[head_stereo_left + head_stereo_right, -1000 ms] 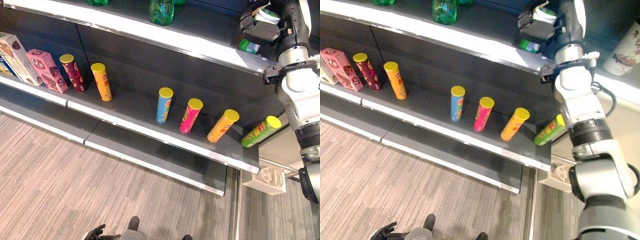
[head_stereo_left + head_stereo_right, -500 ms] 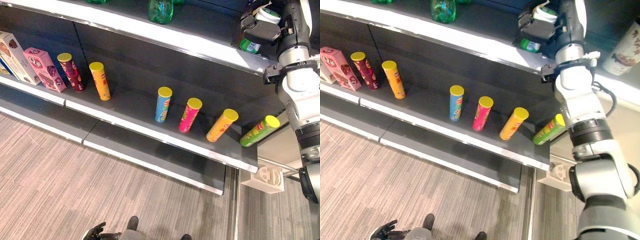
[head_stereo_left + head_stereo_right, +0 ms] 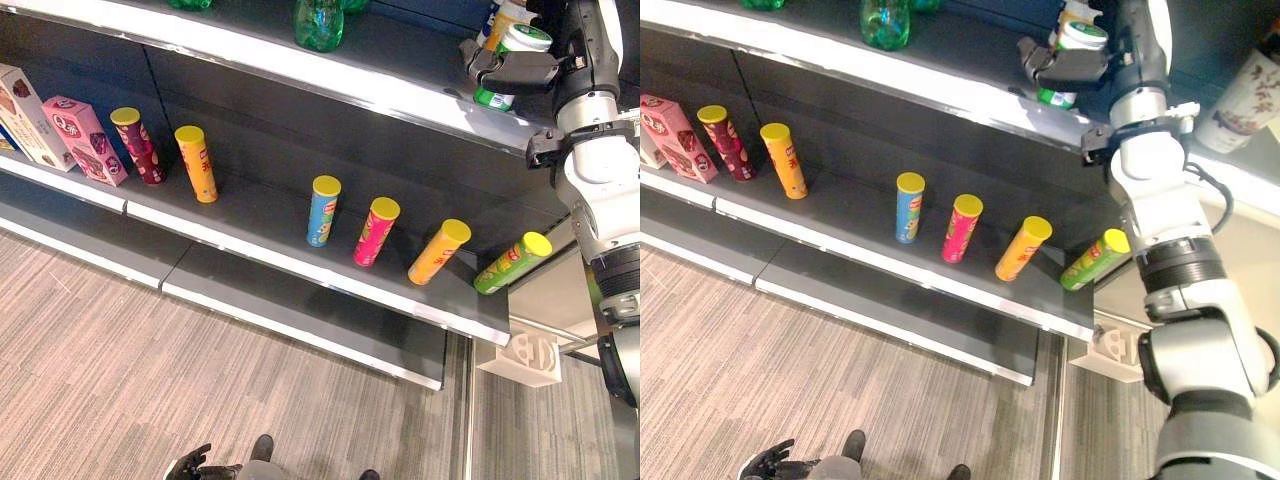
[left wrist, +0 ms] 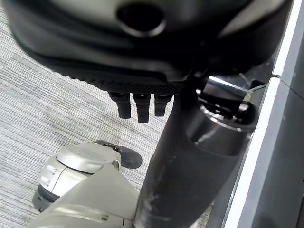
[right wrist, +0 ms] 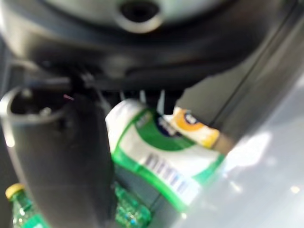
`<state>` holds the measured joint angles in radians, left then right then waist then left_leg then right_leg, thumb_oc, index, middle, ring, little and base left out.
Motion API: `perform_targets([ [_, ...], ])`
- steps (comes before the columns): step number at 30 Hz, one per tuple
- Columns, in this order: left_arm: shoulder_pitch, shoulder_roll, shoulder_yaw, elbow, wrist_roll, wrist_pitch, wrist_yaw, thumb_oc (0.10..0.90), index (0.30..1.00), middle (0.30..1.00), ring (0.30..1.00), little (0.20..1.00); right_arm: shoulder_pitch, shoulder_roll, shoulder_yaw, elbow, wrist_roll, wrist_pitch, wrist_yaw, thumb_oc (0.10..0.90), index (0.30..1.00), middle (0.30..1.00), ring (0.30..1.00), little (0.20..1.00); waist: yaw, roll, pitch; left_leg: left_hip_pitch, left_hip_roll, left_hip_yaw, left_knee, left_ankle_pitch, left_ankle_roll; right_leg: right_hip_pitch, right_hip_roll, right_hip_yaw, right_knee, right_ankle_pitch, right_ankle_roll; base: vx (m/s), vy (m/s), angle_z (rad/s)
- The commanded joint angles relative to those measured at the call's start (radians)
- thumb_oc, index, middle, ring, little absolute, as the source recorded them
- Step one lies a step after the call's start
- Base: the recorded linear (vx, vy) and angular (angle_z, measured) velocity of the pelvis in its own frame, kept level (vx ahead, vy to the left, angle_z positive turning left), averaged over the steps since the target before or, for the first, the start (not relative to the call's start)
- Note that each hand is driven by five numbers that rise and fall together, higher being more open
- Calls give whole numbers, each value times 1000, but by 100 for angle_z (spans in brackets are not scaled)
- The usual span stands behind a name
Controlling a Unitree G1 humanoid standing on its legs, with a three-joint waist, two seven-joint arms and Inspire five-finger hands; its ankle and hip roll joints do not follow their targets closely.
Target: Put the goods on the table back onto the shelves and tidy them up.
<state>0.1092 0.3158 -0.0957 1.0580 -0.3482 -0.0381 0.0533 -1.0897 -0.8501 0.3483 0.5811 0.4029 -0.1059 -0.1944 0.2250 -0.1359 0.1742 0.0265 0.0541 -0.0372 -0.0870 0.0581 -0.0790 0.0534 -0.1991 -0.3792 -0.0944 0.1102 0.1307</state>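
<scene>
**Right robot hand releasing cup on upper shelf**

Since the earlier frame, my right robot hand [image 3: 1065, 68] has straightened its fingers off the green-and-white cup [image 3: 1068, 62], which stands on the upper shelf [image 3: 940, 85] near its front edge. Left robot hand [image 4: 137, 102] hangs relaxed, empty. Risk: withdrawing carelessly could clip the cup and topple it off the edge.

Matt dark shelves [image 3: 270, 215] carry a glossy pale front edge [image 3: 300, 265], the floor [image 3: 150, 380] looks like ribbed grey carpet, and the green bottle [image 3: 318, 22] is clear, shiny plastic.
</scene>
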Motion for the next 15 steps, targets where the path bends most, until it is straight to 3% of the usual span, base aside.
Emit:
perform_targets([
  [1,-29,49,-19,47,35,-26,1,800,900,900,900,900,-94,-87,-43,-75,9,-73,-36,800,900,900,900,900,10,-26,-37,-12,-7,30,5,-58,8,110,-86,-19,7,-55,111,0,0,0],
  [8,-32,46,-13,53,46,-26,0,800,900,900,900,900,-78,-130,-91,-179,-23,-102,-74,800,900,900,900,900,-3,-22,-42,-7,-6,34,4,-60,8,110,-87,-16,7,-54,113,0,0,0],
  [10,-39,41,1,62,60,-24,2,800,900,900,900,900,-24,-175,-170,-347,-60,-136,-101,800,900,900,900,900,-27,-22,-47,-4,-6,43,4,-65,10,103,-86,-2,7,-51,115,0,0,0],
  [13,-40,38,8,67,76,-23,0,800,900,900,900,900,35,-212,-228,-460,-102,-151,-108,800,900,900,900,900,-44,-21,-51,-1,-3,55,4,-67,12,94,-86,9,7,-49,116,4,17,-7],
  [15,-41,23,24,65,106,-24,-7,800,900,900,900,900,194,-269,-394,-662,-152,-194,-120,800,900,900,900,900,-98,-12,-56,12,-1,91,4,-77,16,67,-87,54,7,-39,121,0,58,-33],
])
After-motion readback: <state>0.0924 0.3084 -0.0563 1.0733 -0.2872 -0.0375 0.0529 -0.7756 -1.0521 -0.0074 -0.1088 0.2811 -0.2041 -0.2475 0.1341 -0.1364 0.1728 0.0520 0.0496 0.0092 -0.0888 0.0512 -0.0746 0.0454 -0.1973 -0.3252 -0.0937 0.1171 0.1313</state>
